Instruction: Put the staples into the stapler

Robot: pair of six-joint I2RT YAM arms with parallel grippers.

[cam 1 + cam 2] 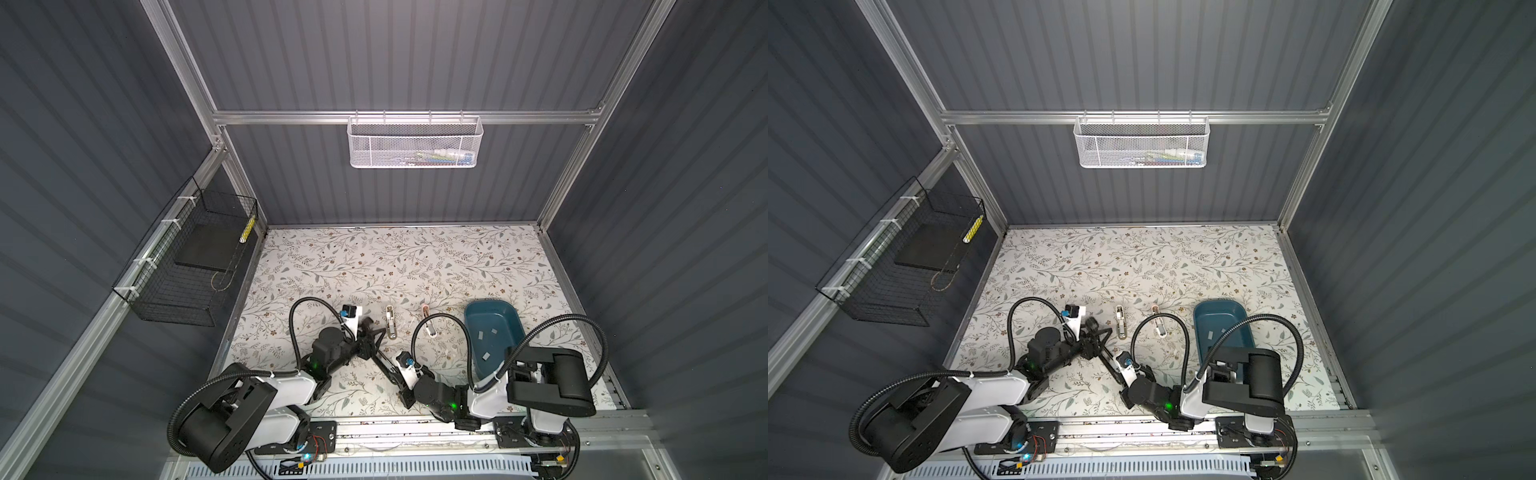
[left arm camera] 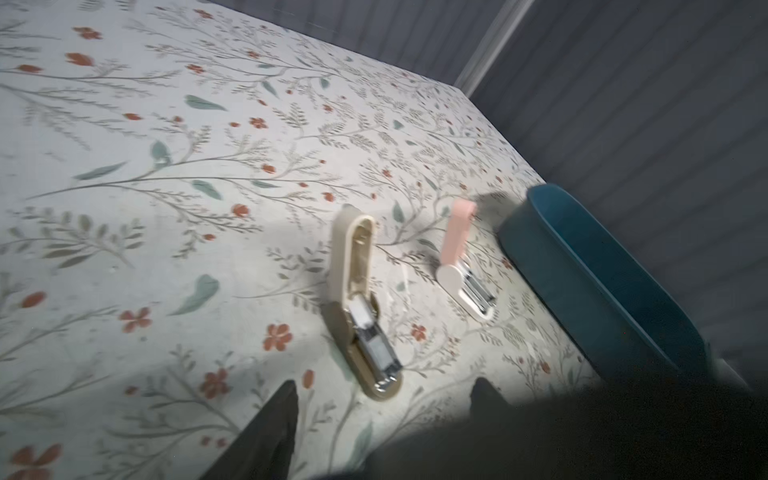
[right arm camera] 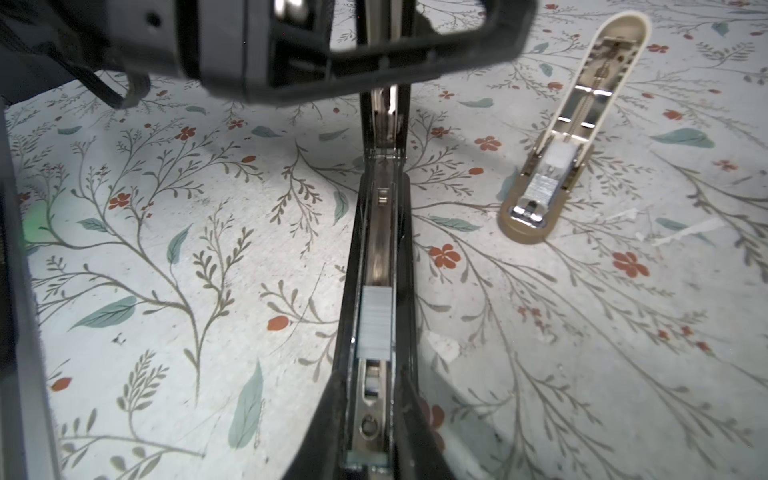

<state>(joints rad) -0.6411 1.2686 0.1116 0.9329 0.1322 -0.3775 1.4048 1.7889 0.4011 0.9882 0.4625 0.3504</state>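
Note:
An opened black stapler (image 3: 376,232) lies on the floral table, and my right gripper (image 3: 372,386) is shut on its near end. A silvery strip of staples (image 3: 374,324) sits in its channel. Its raised lid (image 3: 384,120) runs up to my left gripper (image 1: 374,330), whose fingers (image 2: 282,419) stand apart with the end of a beige stapler showing between them in the left wrist view. More staples (image 1: 485,356) lie in the teal tray (image 1: 486,316) at the right. In both top views the two grippers meet at the table's front middle.
A beige stapler (image 2: 353,266) lies open just beyond the left gripper, with a pink stapler (image 2: 457,249) open between it and the teal tray (image 2: 582,270). A white mesh basket (image 1: 415,143) hangs on the back wall. A black wire basket (image 1: 195,266) hangs on the left wall.

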